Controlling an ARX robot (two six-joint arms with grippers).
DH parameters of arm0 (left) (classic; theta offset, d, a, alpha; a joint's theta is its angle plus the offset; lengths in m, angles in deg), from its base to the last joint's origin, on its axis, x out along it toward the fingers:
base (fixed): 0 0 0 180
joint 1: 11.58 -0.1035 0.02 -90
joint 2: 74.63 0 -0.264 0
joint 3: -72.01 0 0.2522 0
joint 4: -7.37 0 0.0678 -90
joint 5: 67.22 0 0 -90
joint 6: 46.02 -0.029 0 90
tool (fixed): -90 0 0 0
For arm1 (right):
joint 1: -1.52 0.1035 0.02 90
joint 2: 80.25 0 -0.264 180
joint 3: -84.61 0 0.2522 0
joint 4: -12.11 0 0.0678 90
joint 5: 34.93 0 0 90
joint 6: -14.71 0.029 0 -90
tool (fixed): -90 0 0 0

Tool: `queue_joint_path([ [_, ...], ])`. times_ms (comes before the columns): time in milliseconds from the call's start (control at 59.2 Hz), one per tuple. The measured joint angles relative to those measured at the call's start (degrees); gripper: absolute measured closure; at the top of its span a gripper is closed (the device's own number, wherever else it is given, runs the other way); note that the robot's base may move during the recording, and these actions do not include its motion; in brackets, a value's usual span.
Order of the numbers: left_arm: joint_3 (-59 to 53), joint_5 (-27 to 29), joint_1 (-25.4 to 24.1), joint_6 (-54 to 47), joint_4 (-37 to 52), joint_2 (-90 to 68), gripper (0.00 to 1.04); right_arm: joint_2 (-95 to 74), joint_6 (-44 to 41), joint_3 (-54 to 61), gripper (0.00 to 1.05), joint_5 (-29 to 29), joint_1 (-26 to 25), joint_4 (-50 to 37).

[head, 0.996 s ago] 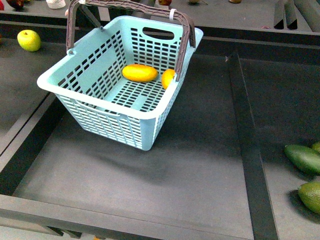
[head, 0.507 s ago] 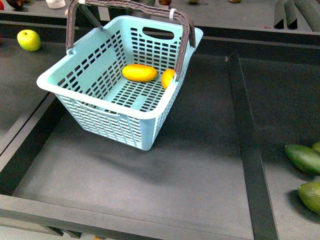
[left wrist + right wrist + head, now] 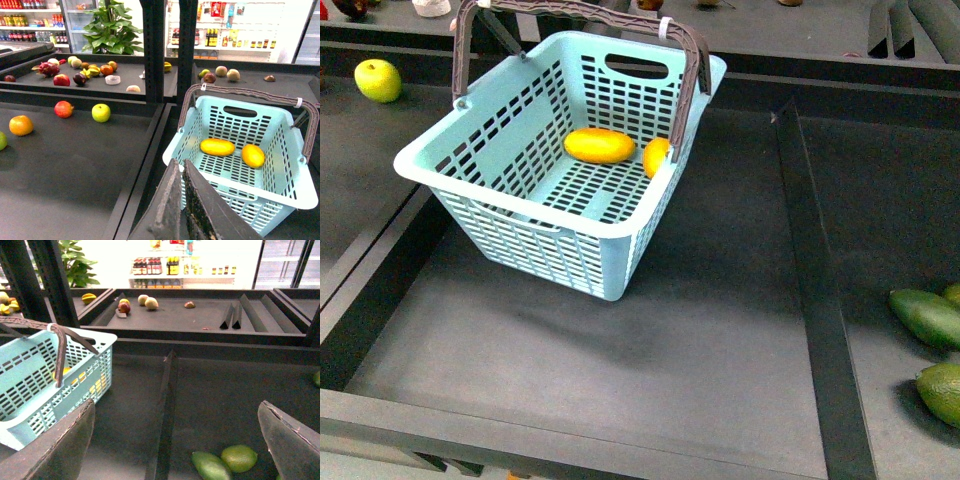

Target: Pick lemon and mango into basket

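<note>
My basket point(image 3: 565, 235) is a light teal plastic one with slotted walls and floor, sitting upright on the dark counter point(image 3: 700, 330) around 11 o'clock in my front view, brown-grey handles point(image 3: 692, 70) raised. Inside, the mango point(image 3: 600, 146), smooth orange-yellow oval, lies on its side on the floor. At its 3 o'clock, the yellow lemon point(image 3: 656, 156) rests against the wall, apart from it.

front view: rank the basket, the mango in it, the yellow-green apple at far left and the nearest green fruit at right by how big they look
1. basket, by far the largest.
2. green fruit; it sits nearer the camera.
3. mango.
4. yellow-green apple, smallest, though it lies farther back.
</note>
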Motion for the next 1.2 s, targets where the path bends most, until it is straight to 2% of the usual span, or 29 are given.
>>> queue_joint_path([
  [118,0.0,0.0,0.0,0.0,-2.3,2.3,1.01,0.0,0.0,0.0,0.09,0.0,0.0,0.0],
  [169,0.0,0.0,0.0,0.0,-9.0,7.1,1.01,0.0,0.0,0.0,0.09,0.0,0.0,0.0],
  [220,0.0,0.0,0.0,0.0,-11.4,10.5,1.01,0.0,0.0,0.0,0.09,0.0,0.0,0.0],
  [777,0.0,0.0,0.0,0.0,-11.8,11.5,1.01,0.0,0.0,0.0,0.09,0.0,0.0,0.0],
  [980,0.0,0.0,0.0,0.0,-11.8,11.5,0.62,0.0,0.0,0.0,0.09,0.0,0.0,0.0],
  [1013,0.0,0.0,0.0,0.0,-11.8,11.5,0.51,0.0,0.0,0.0,0.09,0.0,0.0,0.0],
  [1098,0.0,0.0,0.0,0.0,-11.8,11.5,0.34,0.0,0.0,0.0,0.09,0.0,0.0,0.0],
  [1199,0.0,0.0,0.0,0.0,-11.8,11.5,0.08,0.0,0.0,0.0,0.09,0.0,0.0,0.0],
])
